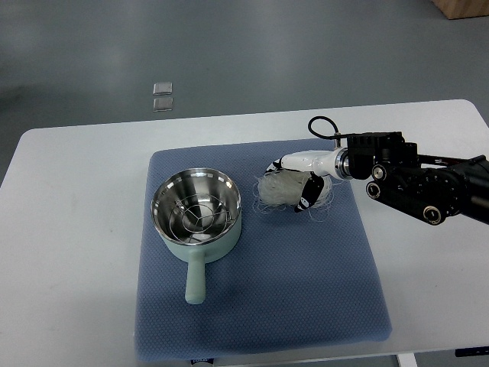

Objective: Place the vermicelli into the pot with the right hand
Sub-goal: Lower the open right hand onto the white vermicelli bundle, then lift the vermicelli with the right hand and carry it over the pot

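Note:
A pale green pot (pixel 195 216) with a shiny steel inside and a wire rack at its bottom stands on the blue mat (pixel 306 290), its handle pointing toward me. To its right a whitish bundle of vermicelli (pixel 276 189) lies on the mat, loose strands spreading around it. My right hand (pixel 294 183) comes in from the right edge and sits on the bundle, its white and black fingers (pixel 309 191) curled around the bundle's right side. The bundle still touches the mat. No left arm shows.
The mat lies on a white table (pixel 69 229). Two small clear squares (pixel 162 95) lie on the grey floor beyond the table's far edge. A brown box corner (pixel 466 8) shows at the top right.

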`<control>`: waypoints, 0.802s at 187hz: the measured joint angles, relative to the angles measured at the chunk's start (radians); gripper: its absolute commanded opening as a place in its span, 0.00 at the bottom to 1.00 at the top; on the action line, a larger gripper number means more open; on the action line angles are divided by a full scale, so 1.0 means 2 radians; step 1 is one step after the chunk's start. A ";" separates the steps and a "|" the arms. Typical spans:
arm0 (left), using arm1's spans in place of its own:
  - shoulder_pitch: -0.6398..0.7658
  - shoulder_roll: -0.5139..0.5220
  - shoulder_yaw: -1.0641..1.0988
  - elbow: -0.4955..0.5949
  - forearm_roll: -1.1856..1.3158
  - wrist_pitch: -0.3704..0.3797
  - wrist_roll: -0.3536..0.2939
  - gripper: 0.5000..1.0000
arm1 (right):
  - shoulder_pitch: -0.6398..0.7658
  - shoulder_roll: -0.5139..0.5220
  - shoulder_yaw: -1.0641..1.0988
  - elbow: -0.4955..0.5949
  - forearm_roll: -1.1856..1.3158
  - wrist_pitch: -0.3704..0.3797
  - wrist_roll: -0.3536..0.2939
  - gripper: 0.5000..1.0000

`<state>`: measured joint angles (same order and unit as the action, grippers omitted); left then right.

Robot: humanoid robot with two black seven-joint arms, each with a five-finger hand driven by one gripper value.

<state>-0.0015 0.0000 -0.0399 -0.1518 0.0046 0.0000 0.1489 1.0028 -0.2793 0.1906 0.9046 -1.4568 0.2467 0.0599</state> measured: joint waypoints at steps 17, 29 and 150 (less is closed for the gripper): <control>0.000 0.000 0.000 0.000 0.000 0.000 0.000 1.00 | 0.002 0.002 -0.002 -0.001 -0.003 -0.003 0.000 0.00; 0.000 0.000 0.000 0.000 0.000 0.000 0.000 1.00 | 0.004 0.001 -0.002 -0.001 -0.003 -0.006 -0.001 0.00; 0.000 0.000 0.001 0.000 0.000 0.000 0.000 1.00 | 0.074 -0.018 0.056 0.083 0.090 -0.057 0.005 0.00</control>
<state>-0.0015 0.0000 -0.0387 -0.1518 0.0046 0.0000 0.1495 1.1499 -0.3160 0.3020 1.0711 -1.2777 0.1336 0.0694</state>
